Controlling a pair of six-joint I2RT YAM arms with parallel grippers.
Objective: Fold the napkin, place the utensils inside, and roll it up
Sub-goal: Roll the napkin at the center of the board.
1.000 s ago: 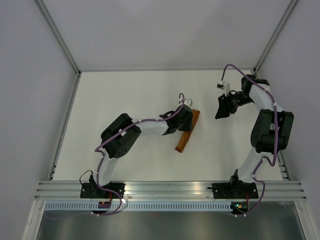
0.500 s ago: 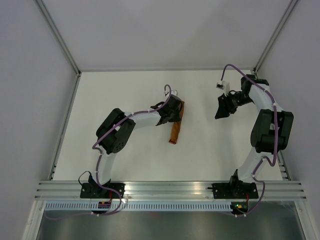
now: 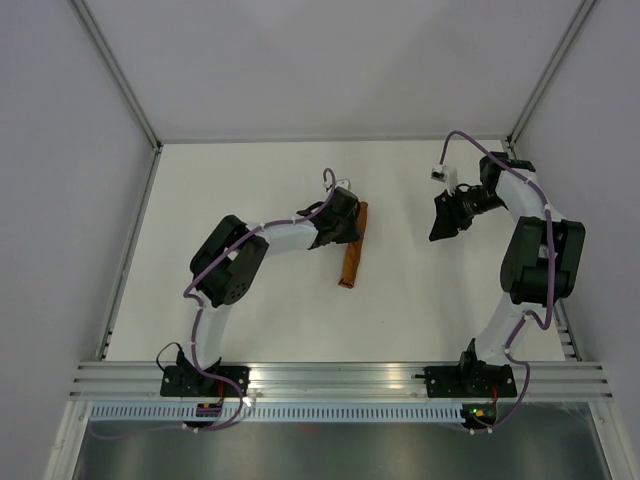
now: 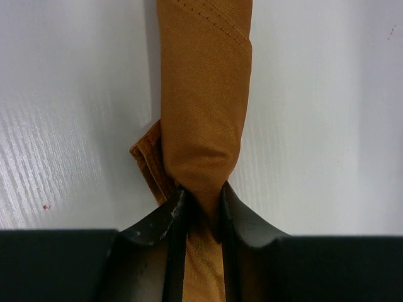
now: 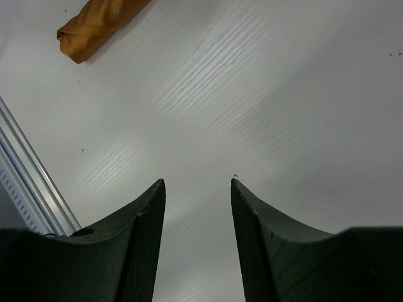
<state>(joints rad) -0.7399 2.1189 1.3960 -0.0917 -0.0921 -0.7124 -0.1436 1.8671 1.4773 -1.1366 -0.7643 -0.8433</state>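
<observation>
From above, the napkin [image 3: 351, 256] lies as a slim roll near the middle of the table [image 3: 230, 180], running from the far edge toward the near one. The left gripper [image 3: 352, 218] sits near its middle. The right gripper [image 3: 441, 224] hovers well apart, toward the right edge.

Left wrist view: the left gripper is pinched on the middle of the roll [image 4: 204, 94] — a folded corner sticks out beside it. Whatever the roll holds is hidden.

Right wrist view: the jaws are spread wide over bare tabletop, nothing between them — one end of the roll [image 5: 94, 25] shows at the upper left.
</observation>
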